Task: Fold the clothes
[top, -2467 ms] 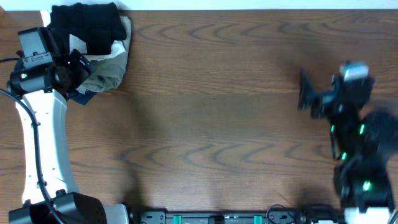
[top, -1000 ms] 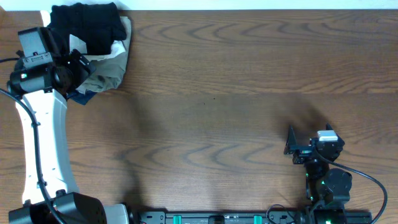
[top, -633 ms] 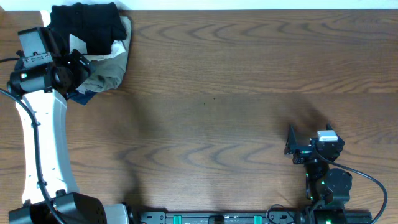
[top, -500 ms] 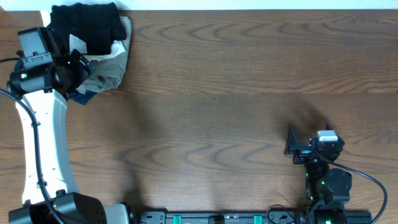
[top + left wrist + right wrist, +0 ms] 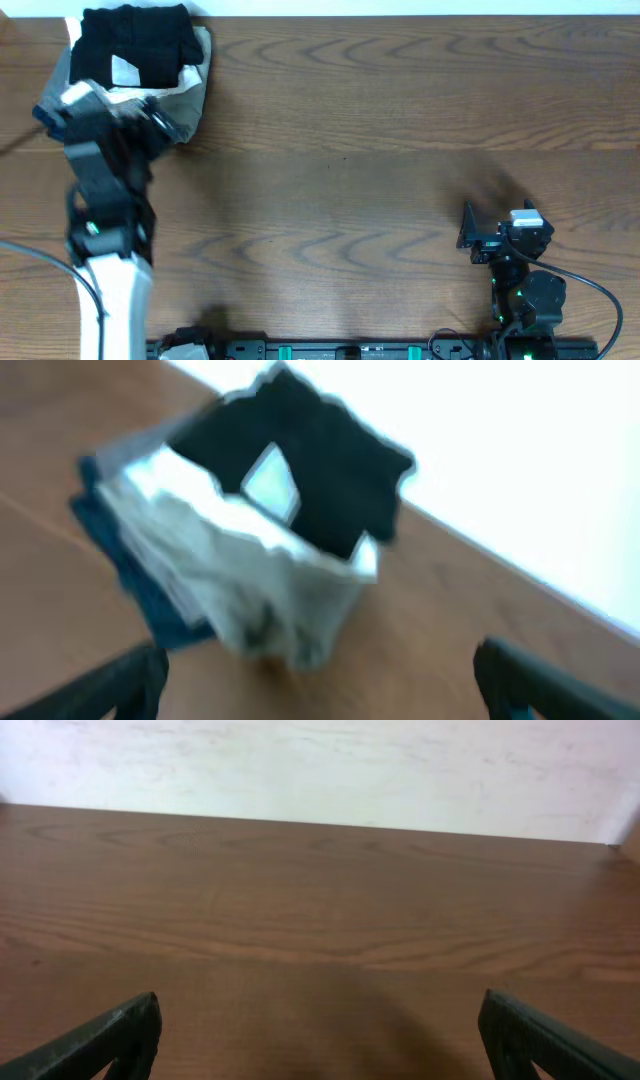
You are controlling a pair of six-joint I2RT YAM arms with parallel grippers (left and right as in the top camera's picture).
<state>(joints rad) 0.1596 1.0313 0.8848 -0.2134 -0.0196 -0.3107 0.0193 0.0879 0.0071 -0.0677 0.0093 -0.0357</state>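
Both grippers stand wide open and empty: left gripper (image 5: 318, 665) near the pile, right gripper (image 5: 470, 238) parked well apart. The black garment (image 5: 135, 40) lies folded atop the lighter folded pile (image 5: 185, 100) (far-left table (image 5: 350, 150) corner). Folding looks finished; next probably means just drawing the left arm clear.

White left arm (image 5: 115, 310), black joints (blurred, perhaps green-lit), black right arm (image 5: 525, 290), dark-fingered right hand (image 5: 320, 1005)

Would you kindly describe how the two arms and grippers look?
The left arm has a white link and black joints; the right arm is black with green lights and a black cable. Left gripper and right gripper have dark fingers.
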